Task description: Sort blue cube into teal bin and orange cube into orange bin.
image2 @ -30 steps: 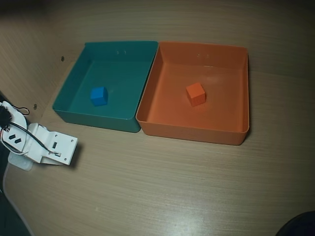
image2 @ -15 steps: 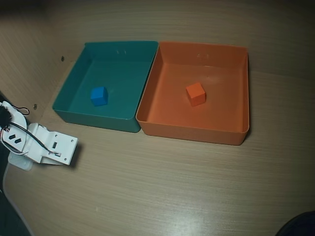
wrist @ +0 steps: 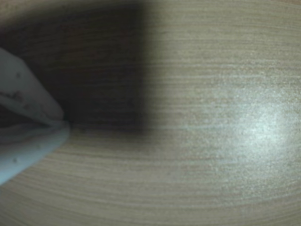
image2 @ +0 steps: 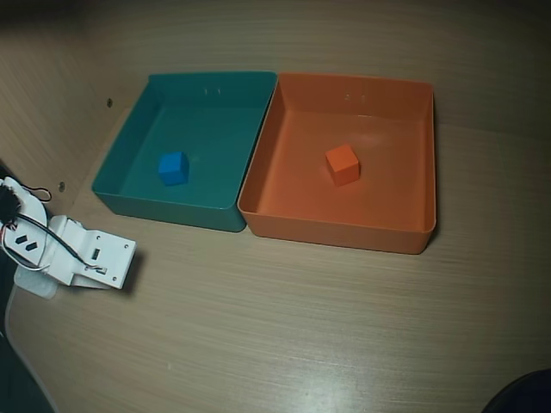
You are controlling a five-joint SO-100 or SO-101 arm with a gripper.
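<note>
While my pincer [wrist: 66, 123] rests narrowed at the worktop's [image2: 301, 327] left edge, the blue cube [image2: 173, 168] sits in the teal bin [image2: 164, 206], the orange cube [image2: 342, 163] in the orange bin [image2: 336, 231].

- A pale wood-grain laminate bench [image2: 284, 327] fills the overhead view; two small dark holes [image2: 109, 102] mark its left part.
- A dark rounded shape [image2: 525, 394] sits at the lower right corner.
- In the wrist view, the bench shows a bright glare patch [wrist: 263, 122] and a dark shadow [wrist: 103, 70].
</note>
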